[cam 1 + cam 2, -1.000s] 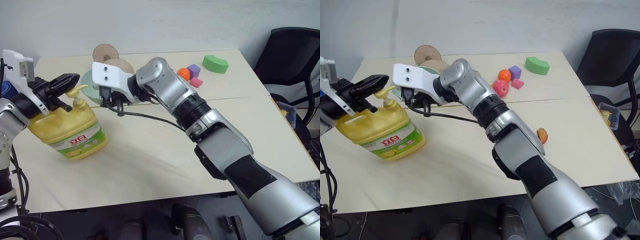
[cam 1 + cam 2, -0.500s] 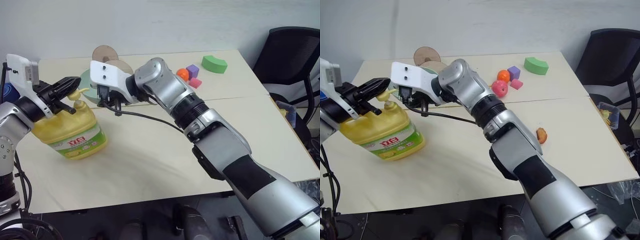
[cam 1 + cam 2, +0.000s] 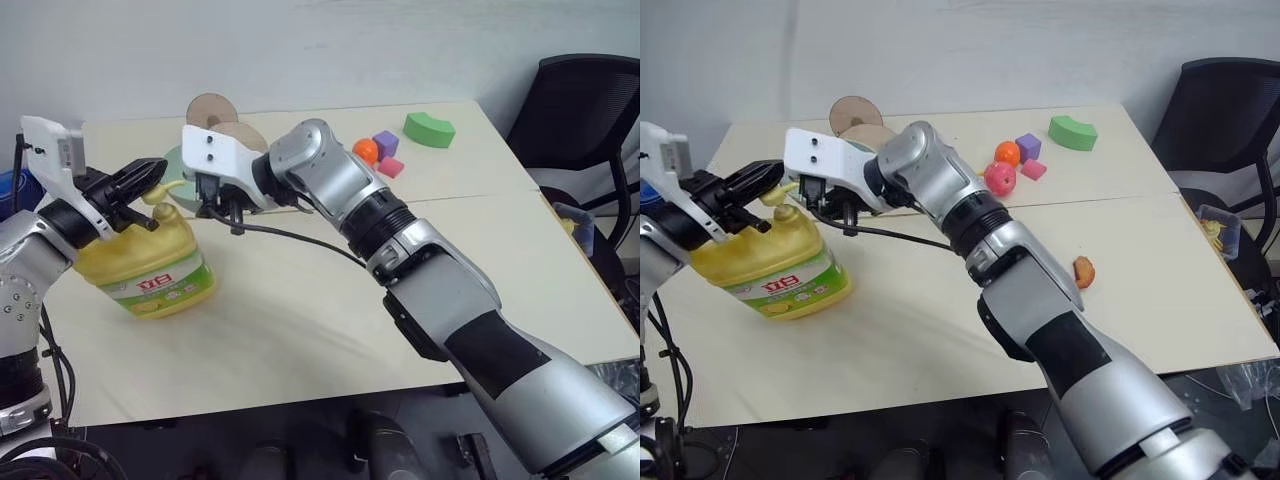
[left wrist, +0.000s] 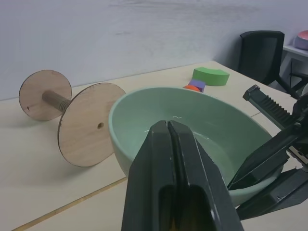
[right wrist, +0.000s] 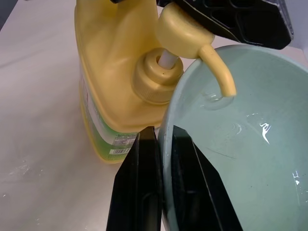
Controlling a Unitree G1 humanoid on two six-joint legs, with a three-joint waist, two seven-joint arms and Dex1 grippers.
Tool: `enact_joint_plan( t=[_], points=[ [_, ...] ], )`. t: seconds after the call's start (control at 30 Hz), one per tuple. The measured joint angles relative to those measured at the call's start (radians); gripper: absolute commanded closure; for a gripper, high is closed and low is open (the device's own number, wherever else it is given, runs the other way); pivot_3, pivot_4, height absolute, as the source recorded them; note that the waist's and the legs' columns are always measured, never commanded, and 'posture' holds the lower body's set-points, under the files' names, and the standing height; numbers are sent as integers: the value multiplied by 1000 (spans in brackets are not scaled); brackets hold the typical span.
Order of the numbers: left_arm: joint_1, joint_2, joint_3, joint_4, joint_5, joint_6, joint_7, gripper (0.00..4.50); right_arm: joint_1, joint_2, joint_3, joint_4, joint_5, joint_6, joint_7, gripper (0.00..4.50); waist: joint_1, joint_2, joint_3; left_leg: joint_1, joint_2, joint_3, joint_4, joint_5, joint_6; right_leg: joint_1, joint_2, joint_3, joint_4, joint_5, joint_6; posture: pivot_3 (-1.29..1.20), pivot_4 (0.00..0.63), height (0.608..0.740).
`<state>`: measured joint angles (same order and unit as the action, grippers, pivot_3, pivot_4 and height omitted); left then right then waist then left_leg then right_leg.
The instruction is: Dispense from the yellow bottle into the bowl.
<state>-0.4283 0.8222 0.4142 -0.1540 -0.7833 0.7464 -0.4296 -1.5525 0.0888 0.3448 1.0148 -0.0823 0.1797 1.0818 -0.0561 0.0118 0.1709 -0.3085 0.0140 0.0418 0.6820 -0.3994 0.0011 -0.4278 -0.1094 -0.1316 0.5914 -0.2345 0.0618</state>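
Yellow bottle [image 3: 145, 272]: upright on the pale table [image 3: 300, 320] near its left end, green-and-white label facing the camera. Pump head [image 5: 185, 33] raised on its stem, spout [image 5: 220, 72] reaching over the rim of the bowl [image 5: 250, 144], tip above a small wet patch on the inside wall.

Left gripper [image 3: 140, 180]: fingers pressed together with no gap, lying flat on top of the pump head, pointing toward the bowl. Nothing held between the fingers.

Right gripper [image 5: 163, 183]: clamped on the bowl rim, one finger outside the wall and one inside, holding the bowl tilted just beside the bottle neck. In the head views, bowl largely hidden behind the white wrist housing [image 3: 215, 155] and the right forearm [image 3: 330, 185], which crosses the table from lower right to upper left. Black cable [image 3: 290, 235] hanging from that wrist above the table surface.

Around the work area:
- Wooden spool [image 4: 72, 115], two discs on a short axle, lying on the table just behind the bowl, apart from it.
- Bright green curved block [image 3: 430, 128] at the far right of the table, well apart from the bowl.
- Purple block [image 3: 385, 143], orange ball [image 3: 366, 150] and pink block [image 3: 391, 166] grouped near the green block.
- Pink-red round object [image 3: 999, 178] just beside the right forearm.
- Small orange piece [image 3: 1084, 270] near the right elbow.
- Black office chair [image 3: 585, 130] beyond the right table edge.
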Motion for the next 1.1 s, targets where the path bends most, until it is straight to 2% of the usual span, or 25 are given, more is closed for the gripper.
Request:
enact_joint_plan(
  t=[0.3, 0.37, 0.5, 0.57, 0.67, 0.73, 0.8, 0.97, 1.07, 1.1],
  points=[
    [7, -4, 38, 30, -1, -29, -42, 4476, 26, -10, -18, -34, 13, 9, 19, 4500, 0, 0, 0, -1, 0, 0, 0, 0, 0, -1, 0, 0, 0, 0, 0, 0, 150, 740],
    [-3, -13, 52, 49, -3, -71, -89, 4476, 56, -39, -29, -77, 20, 10, 26, 4500, 1, 0, 0, -4, 0, 0, 0, 0, 0, -3, 0, -1, -1, 0, 0, 0, 150, 740],
    [10, -16, 78, 64, -12, -169, -255, 4476, 143, -144, -61, -211, 40, 9, 42, 4500, 6, -10, 0, -17, -1, -4, 3, 1, 1, -13, 0, -1, 0, 0, 0, 0, 150, 740],
    [32, 7, 93, 56, -48, -189, -380, 4476, 234, -233, -70, -331, 45, 3, 55, 4500, 7, -12, -1, -18, -1, -5, 3, 1, 1, -14, 0, -2, -1, 0, 0, 0, 150, 740],
    [81, 55, 120, 41, -77, -189, -499, 4476, 355, -336, -78, -400, 41, 19, 64, 4500, 5, -13, -2, -18, -3, -4, 2, 0, 2, -13, 0, -2, -2, 0, 1, 0, 150, 740],
    [194, 98, 101, -23, -73, -192, -615, 4476, 521, -418, -65, -505, 31, 16, 80, 4500, 4, -12, -1, -17, -3, -2, 1, 1, 2, -13, 1, -2, -4, 1, 1, 0, 150, 740],
    [289, 97, 51, -82, -64, -192, -684, 4476, 683, -490, -47, -576, 19, 16, 93, 4500, 6, -11, 1, -17, -2, 0, 2, 1, 2, -11, 2, -2, -7, 1, 1, 0, 150, 740],
    [419, 93, -21, -152, 32, -260, -732, 4476, 860, -535, -27, -696, 9, 12, 90, 4500, 2, -9, 4, -10, 3, 7, 1, 3, -2, -11, 8, 3, -1, 1, -1, 0, 150, 740],
    [474, 20, -46, -148, 91, -316, -703, 4476, 898, -537, -24, -737, 7, -28, 62, 4500, 7, -9, 5, -9, 5, 7, 1, 3, -3, -11, 9, 5, 0, 1, -3, 0, 150, 740],
    [487, 6, -54, -142, 107, -330, -697, 4500, 902, -537, -24, -739, 8, -33, 57, 3885, 8, -9, 5, -9, 5, 7, 1, 3, -3, -11, 9, 5, 0, 1, -4, 0, 150, 740]
  ],
)
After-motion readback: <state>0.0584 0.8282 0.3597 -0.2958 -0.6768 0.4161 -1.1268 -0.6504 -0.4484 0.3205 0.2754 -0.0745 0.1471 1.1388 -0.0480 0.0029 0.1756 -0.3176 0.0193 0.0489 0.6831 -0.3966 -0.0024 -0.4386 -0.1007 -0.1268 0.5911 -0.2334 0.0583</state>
